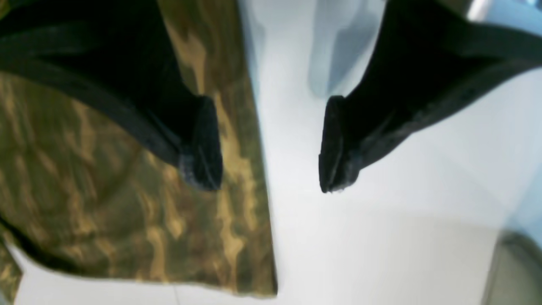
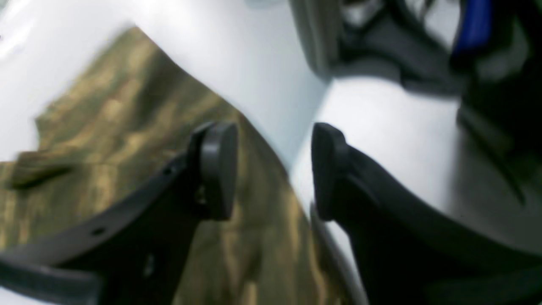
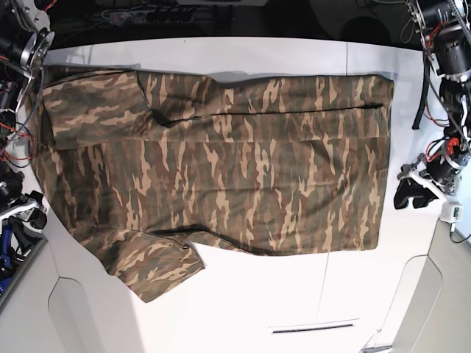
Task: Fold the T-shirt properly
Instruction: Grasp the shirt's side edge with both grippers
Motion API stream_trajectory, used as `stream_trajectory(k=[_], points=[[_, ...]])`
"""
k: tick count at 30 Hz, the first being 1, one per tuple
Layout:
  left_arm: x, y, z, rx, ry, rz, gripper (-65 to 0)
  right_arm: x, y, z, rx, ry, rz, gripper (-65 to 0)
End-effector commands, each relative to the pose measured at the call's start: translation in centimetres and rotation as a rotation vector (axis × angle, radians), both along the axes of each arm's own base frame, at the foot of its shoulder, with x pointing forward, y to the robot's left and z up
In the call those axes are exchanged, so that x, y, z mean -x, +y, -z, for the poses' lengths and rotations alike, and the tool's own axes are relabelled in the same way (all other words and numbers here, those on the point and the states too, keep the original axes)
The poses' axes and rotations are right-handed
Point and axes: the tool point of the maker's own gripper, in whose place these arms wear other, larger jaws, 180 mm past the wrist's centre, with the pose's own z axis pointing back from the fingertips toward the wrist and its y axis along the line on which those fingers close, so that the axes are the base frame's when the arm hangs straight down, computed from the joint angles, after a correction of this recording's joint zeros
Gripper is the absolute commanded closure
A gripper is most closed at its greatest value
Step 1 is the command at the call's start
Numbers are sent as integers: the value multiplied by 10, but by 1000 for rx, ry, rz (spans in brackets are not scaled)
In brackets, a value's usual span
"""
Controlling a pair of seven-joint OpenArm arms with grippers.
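Observation:
The camouflage T-shirt (image 3: 221,162) lies spread flat on the white table (image 3: 294,294), with its hem to the right and one sleeve (image 3: 158,268) sticking out at the lower left. My left gripper (image 1: 269,146) is open and empty, high above the shirt's edge (image 1: 106,169), with one finger over the cloth and the other over bare table. In the base view it (image 3: 411,193) is just off the shirt's right hem. My right gripper (image 2: 273,169) is open and empty over the shirt's edge (image 2: 106,118), at the table's left side (image 3: 29,215).
Cables and a power strip (image 3: 147,13) lie behind the table's far edge. The arm bases stand at both far corners (image 3: 449,44) (image 3: 18,51). A narrow slot (image 3: 313,327) marks the table's front.

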Motion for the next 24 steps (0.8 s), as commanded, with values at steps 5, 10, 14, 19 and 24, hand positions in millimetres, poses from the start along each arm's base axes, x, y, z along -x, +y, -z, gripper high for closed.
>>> stream_trajectory(k=[5, 10, 14, 19, 24], points=[[-23, 33, -1, 81, -33, -114, -394, 2, -14, 10, -3, 7, 36, -282], [-23, 28, 19, 182, 0, -142, -394, 9, -10, 26, -31, 39, 47, -282], [-24, 13, 28, 217, 7, -137, -394, 6, 2, 32, -55, 37, 40, -282], [-27, -5, 35, 253, 9, -125, -393, 0, 34, 41, -110, 27, 19, -282], [-30, -25, 42, 293, 13, -113, -392, -5, 67, 48, -165, 14, -8, -282]])
